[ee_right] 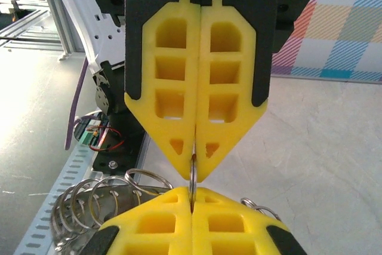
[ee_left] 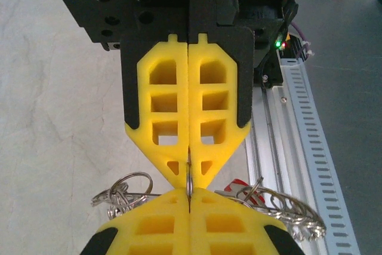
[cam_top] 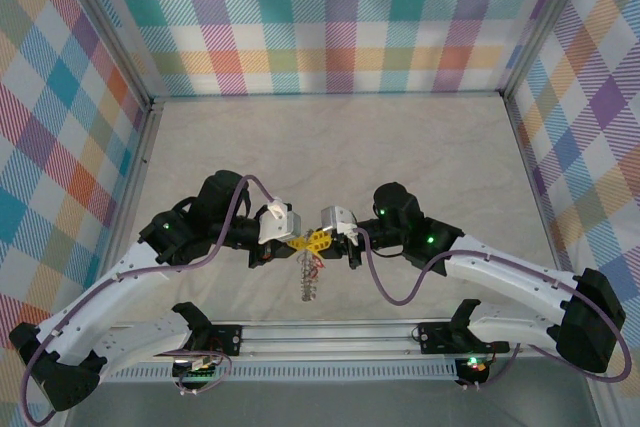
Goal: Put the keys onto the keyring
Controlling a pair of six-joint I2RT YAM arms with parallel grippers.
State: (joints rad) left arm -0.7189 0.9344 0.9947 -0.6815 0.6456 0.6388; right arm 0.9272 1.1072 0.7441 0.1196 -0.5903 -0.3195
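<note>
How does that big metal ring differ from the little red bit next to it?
Colour: the ring is grey coiled wire, the key red and plastic-looking.
Size: the ring's loops spread past both sides of the tips; the key is a tiny scrap beside them.
Grip: the ring is pinched by the shut left end effector and right end effector, tip to tip; the key is in neither.
Both bunch where the tips meet.

The far half of the table (cam_top: 330, 147) lay open, fenced left, back and right by plaid walls (cam_top: 330, 27). Near the front, the left gripper (cam_top: 302, 244) and right gripper (cam_top: 321, 240) met tip to tip, barring the middle. Both pinched the keyring (cam_top: 310, 282), which dangled beneath them, well above the table top.
</note>
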